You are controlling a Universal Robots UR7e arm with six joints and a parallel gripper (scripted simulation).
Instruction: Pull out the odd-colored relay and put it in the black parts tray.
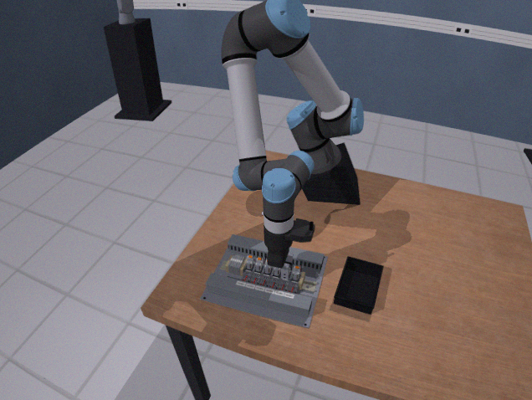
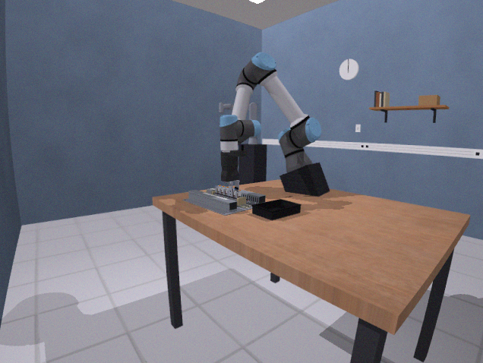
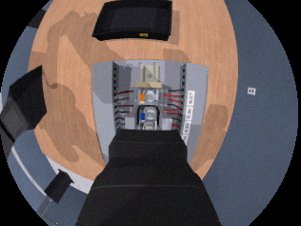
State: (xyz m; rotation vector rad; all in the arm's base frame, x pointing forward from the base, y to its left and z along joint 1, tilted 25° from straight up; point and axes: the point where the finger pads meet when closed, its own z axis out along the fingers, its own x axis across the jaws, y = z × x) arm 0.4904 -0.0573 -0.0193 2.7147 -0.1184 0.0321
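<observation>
While the relay panel (image 1: 263, 285) lies flat near the desk's (image 1: 430, 300) left edge, the claw (image 1: 275, 265) is clamped down on the blue-buttoned relay (image 3: 147, 115), seated in its row among orange-buttoned neighbours. The black parts tray (image 1: 359, 284) waits just beside the panel.

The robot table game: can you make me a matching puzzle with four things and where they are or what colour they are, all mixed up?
Things:
1. hand
2. relay with the blue button
3. black parts tray
4. relay panel

Clues:
A. lies flat on the wooden table, grey
B. sits beside the panel with nothing in it
C. squeezed between the fingers, still in the row
D. points straight down over the row of relays

Pairs: 1-D, 2-C, 3-B, 4-A
</observation>
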